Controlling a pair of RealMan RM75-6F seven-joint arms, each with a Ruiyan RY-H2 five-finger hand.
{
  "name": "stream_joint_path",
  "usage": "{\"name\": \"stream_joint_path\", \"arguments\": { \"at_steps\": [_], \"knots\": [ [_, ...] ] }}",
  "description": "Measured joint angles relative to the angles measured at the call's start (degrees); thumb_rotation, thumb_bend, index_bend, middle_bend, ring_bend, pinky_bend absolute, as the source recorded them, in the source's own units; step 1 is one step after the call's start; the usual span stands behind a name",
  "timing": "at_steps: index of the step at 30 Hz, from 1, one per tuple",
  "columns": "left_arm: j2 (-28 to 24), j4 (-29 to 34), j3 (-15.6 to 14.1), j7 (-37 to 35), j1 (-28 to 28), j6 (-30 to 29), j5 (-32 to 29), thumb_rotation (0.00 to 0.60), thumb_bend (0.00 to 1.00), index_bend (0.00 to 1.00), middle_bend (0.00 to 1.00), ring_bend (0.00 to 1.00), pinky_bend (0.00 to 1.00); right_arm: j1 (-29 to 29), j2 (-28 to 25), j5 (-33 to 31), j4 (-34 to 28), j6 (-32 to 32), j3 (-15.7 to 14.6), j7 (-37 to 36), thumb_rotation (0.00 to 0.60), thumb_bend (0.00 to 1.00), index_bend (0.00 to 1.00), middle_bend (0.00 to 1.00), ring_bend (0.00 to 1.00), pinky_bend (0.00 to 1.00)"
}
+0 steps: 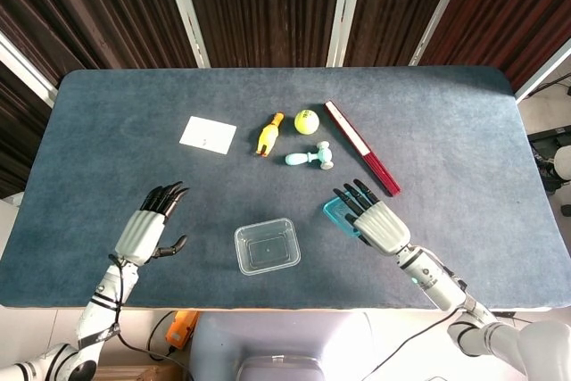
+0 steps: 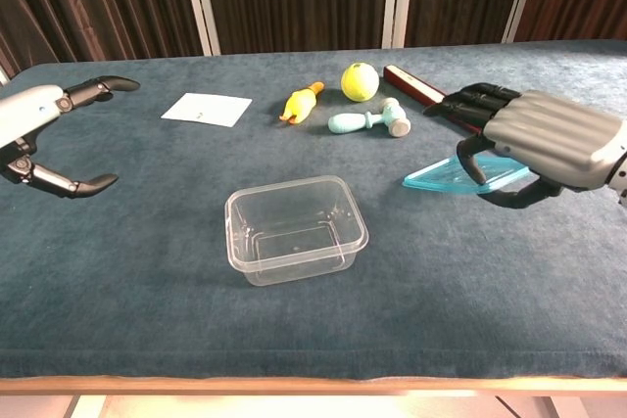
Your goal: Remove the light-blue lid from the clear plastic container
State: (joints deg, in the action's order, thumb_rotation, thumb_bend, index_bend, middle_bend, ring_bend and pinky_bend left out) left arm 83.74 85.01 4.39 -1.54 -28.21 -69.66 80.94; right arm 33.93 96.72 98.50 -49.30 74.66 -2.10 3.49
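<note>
The clear plastic container (image 1: 266, 246) (image 2: 295, 227) stands lidless near the table's front middle. My right hand (image 1: 381, 223) (image 2: 541, 142) grips the light-blue lid (image 1: 338, 215) (image 2: 454, 176) to the container's right, low over the cloth and tilted, its left edge close to the table. Much of the lid lies hidden under the hand in the head view. Off to the container's left, my left hand (image 1: 145, 231) (image 2: 41, 134) hovers open with its fingers apart and nothing in it.
At the back middle lie a yellow rubber chicken (image 1: 268, 134), a yellow ball (image 1: 306, 120), a light-blue dumbbell-shaped toy (image 1: 310, 158) and a dark-red bar (image 1: 360, 160). A white card (image 1: 207, 135) sits at the back left. Blue cloth (image 1: 464, 158) covers the table.
</note>
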Motion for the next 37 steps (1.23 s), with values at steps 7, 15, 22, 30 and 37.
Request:
{"name": "stream_joint_path", "arguments": {
  "at_steps": [7,15,22,30,37],
  "knots": [
    [-4.05,2.01,-0.57,2.76,1.86,-0.36,-1.43,0.600,0.32,0.00,0.00,0.00,0.01,-0.77,-3.74,-2.03,-8.58,-3.35,-0.76,-0.45,0.600,0.07,0.00,0.00,0.00,0.00],
    [-7.63,2.18,-4.28,-0.21,7.99,-5.72,0.61,0.600,0.33,0.00,0.00,0.00,0.01,-1.66,-17.81,-7.87,-31.87,-11.45,-2.29,1.56,0.600,0.06,0.00,0.00,0.00,0.00],
    [-12.80,6.30,-7.44,8.43,13.29,-10.31,0.37,0.600,0.34,0.00,0.00,0.00,0.00,-9.21,-28.48,-11.62,-43.89,-3.58,-3.25,13.79,0.600,0.06,0.00,0.00,0.00,0.00],
    [-11.41,3.09,-8.77,11.76,23.00,-24.73,2.58,0.600,0.35,0.00,0.00,0.00,0.00,-26.70,-29.18,-13.99,-43.81,19.26,-3.97,13.01,0.600,0.06,0.00,0.00,0.00,0.00],
    [-10.81,1.52,-8.42,10.62,23.82,-23.76,4.51,0.600,0.35,0.00,0.00,0.00,0.00,-31.21,-29.03,-14.43,-41.44,22.41,-2.42,8.41,0.600,0.06,0.00,0.00,0.00,0.00]
  ]
}}
